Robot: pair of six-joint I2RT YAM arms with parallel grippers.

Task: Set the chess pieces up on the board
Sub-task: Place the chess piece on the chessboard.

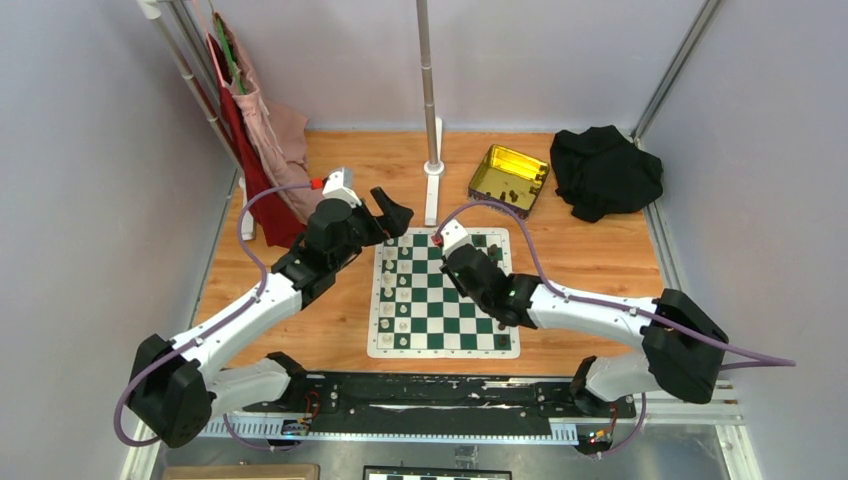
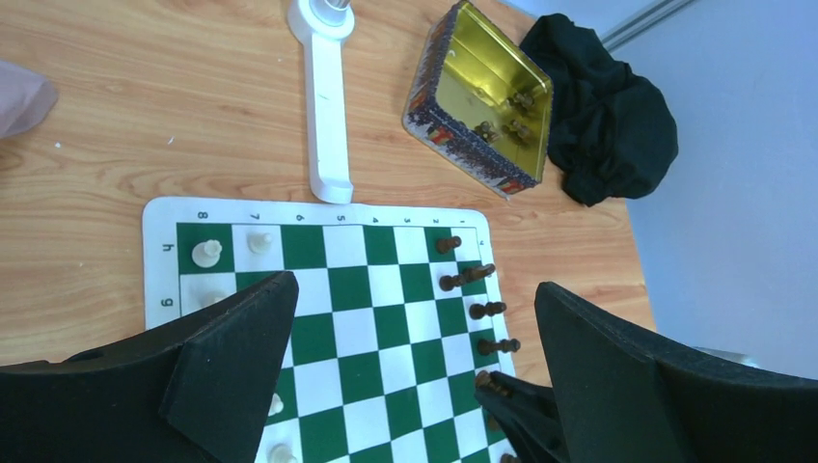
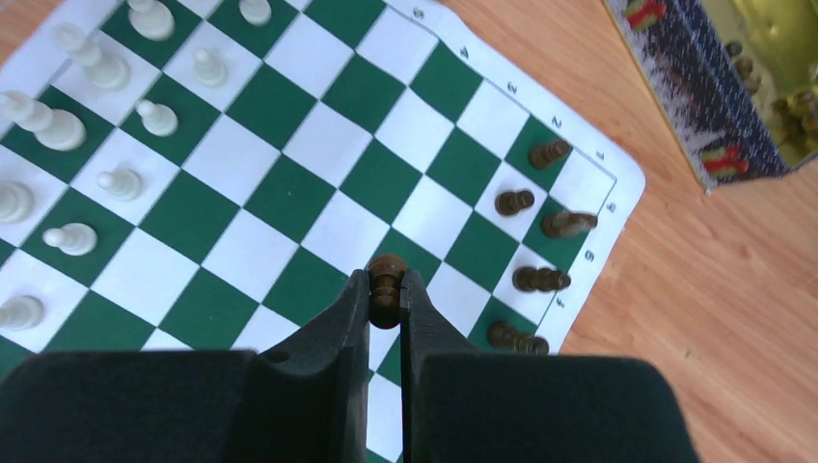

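The green and white board [image 1: 443, 292] lies mid-table. My right gripper [image 3: 386, 286] is shut on a dark brown chess piece [image 3: 386, 280], held just above the board near its middle; in the top view the gripper [image 1: 452, 243] hovers over the board's middle part. Several dark brown pieces [image 3: 540, 280] stand along the right edge files, also seen in the left wrist view [image 2: 487, 310]. Cream-white pieces [image 3: 58, 125] stand along the left side. My left gripper [image 1: 395, 213] is open and empty, above the board's far left corner; its fingers [image 2: 241, 328] frame the board.
A gold tin [image 1: 509, 178] with a few dark pieces inside [image 2: 508, 116] sits beyond the board's right corner. A black cloth [image 1: 605, 170] lies far right. A white pole base [image 1: 433, 185] stands behind the board. Red and pink cloth [image 1: 262, 140] hangs far left.
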